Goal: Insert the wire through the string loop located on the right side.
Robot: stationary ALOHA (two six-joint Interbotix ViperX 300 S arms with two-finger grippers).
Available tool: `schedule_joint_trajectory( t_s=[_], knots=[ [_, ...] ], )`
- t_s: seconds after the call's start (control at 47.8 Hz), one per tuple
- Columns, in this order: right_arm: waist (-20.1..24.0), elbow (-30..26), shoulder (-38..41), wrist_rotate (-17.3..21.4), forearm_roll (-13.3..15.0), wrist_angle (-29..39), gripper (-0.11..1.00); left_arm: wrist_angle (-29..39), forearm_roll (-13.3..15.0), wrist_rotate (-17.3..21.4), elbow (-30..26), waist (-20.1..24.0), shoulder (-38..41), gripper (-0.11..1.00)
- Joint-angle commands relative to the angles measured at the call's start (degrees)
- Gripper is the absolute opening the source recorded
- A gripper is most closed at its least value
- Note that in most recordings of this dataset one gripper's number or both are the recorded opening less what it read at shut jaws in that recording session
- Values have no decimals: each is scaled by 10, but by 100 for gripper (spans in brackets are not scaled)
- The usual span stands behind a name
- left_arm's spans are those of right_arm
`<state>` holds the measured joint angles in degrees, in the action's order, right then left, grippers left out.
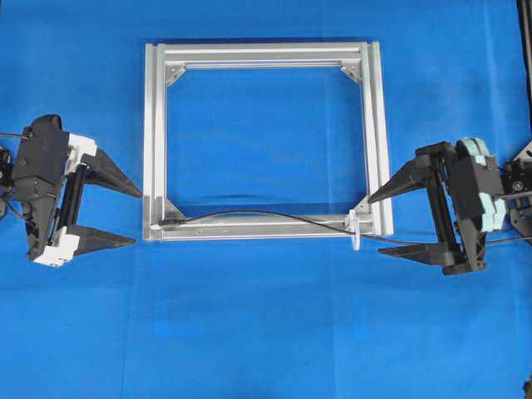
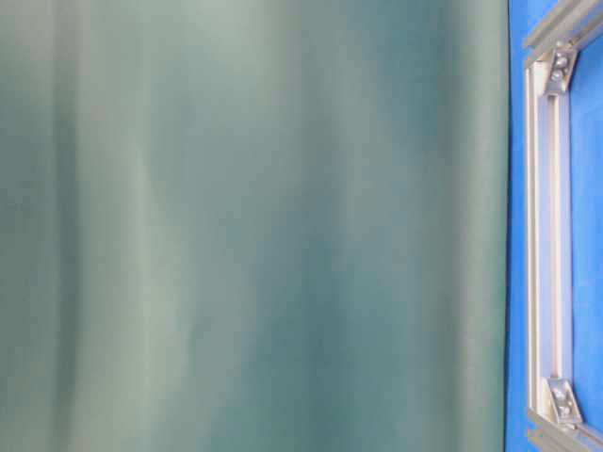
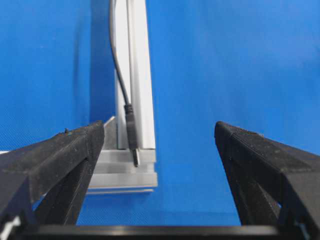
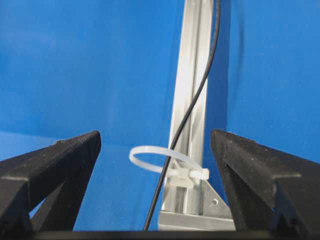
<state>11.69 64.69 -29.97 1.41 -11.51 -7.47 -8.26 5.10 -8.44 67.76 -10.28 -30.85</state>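
Wire (image 1: 274, 218) threads string loop (image 4: 167, 165), between wide-open, empty left (image 1: 137, 216) and right end effectors (image 1: 374, 224).

Thin black wire (image 1: 274, 218) runs thru whitish string loop (image 1: 354, 229) at right.

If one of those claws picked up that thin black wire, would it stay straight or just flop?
Probably flop: the wire already sags in a soft curve along the silver frame. It looks light and thin, so it may slip between wide fingers. Its thicker plug tip seems the stiffest spot to hold.
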Motion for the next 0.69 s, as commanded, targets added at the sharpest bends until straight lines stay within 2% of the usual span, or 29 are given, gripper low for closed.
schedule_joint_trajectory(
  t_s=[0.0,0.67],
  knots=[
    [-2,-10,-4,-1,2,1,96,-2,-2,1,-8,5,-2,87],
    [-1,-11,4,-2,3,2,96,0,-2,4,-7,4,-2,87]
  ],
)
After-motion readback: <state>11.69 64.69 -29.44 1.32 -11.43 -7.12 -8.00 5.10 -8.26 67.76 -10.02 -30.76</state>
